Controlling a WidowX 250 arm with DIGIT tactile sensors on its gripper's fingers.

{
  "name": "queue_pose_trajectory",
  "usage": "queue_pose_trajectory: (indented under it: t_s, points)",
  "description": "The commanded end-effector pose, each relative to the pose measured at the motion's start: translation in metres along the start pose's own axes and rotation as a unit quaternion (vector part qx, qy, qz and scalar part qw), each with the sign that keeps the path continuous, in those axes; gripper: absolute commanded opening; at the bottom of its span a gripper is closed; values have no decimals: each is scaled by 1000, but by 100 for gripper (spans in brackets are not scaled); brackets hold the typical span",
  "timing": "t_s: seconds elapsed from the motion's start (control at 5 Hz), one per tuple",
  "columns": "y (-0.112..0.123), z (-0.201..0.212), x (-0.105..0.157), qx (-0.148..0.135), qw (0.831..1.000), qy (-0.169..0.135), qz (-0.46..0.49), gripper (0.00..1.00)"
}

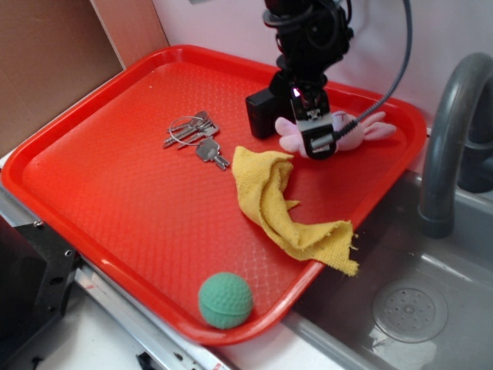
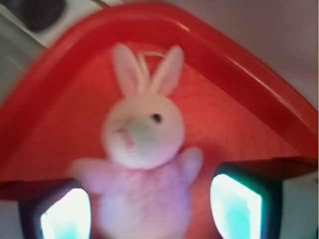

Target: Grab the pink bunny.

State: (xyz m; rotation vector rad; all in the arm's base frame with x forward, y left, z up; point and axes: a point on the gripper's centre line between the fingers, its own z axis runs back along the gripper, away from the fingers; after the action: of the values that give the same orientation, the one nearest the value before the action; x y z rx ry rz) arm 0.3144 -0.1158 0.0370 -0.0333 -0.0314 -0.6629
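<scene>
Red plastic tray (image 1: 115,200) carries all items; ref. positions to its edges and corners.

Status: approach phase done, grasp not confirmed.

1. Target: pink bunny (image 1: 350,131) lies near the tray's far right corner, ears toward the right edge, just beside the far rim.
2. Gripper (image 1: 317,137) sits directly over the bunny's mid-body. In the wrist view, both fingertips (image 2: 237,209) flank the bunny (image 2: 142,149) at torso level, one per side, w/ visible gaps between pads and plush. Jaws read as spread, holding nothing. Pad contact w/ the plush: not evident; wrist view is blurred, so a light touch can't be ruled out.
3. Alignment: bunny approx. centred between the fingers, head and ears extending beyond the jaws.

Remaining (judgement): lower if needed, close on torso, lift clear of tray.

Non-task items, all apart from the bunny: yellow cloth (image 1: 285,208) draped over the tray's right edge; keys (image 1: 196,137) mid-tray; green ball (image 1: 226,300) at the near edge.
</scene>
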Motion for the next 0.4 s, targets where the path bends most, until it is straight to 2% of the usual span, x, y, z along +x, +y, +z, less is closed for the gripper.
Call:
queue_pose_trajectory:
  t_s: [0.0,0.2]
  points:
    - [-7,0,8,34,999,7,-8,0]
    - [-9,1,5,36,999,5,-3,0]
